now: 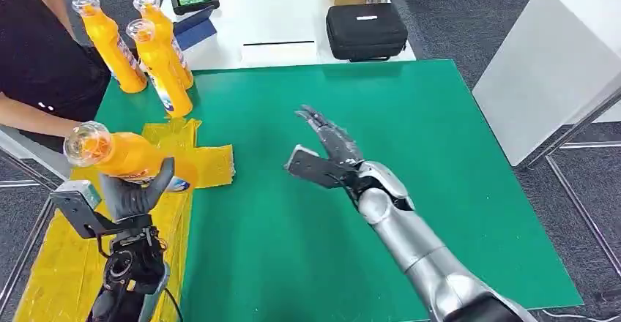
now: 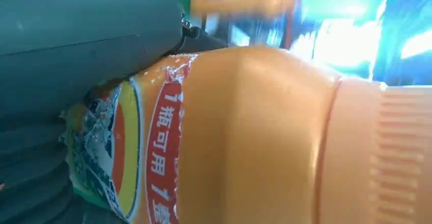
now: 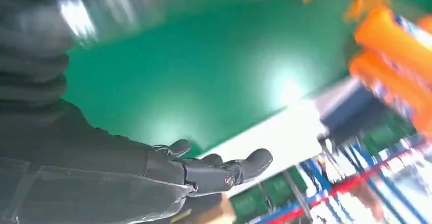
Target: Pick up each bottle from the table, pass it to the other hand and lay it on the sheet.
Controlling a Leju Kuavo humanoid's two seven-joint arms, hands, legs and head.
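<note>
My left hand (image 1: 135, 194) grips an orange bottle (image 1: 121, 155) tilted over the yellow sheet (image 1: 62, 263) at the table's left side. Up close in the left wrist view, the bottle (image 2: 254, 132) shows its label and ribbed cap beside my left hand (image 2: 76, 46). Three more orange bottles (image 1: 157, 58) stand upright at the far left of the green table (image 1: 410, 161). My right hand (image 1: 326, 154) hovers over the middle of the table, fingers spread and nothing in it. The right wrist view has my right hand (image 3: 204, 173) over the green surface, with blurred orange bottles (image 3: 392, 56) beyond.
A person in black (image 1: 36, 51) stands at the far left by the bottles. Behind the green table is a white table (image 1: 293, 25) with a black case (image 1: 366, 31), a cardboard box and a small tablet. A white cabinet (image 1: 556, 58) stands to the right.
</note>
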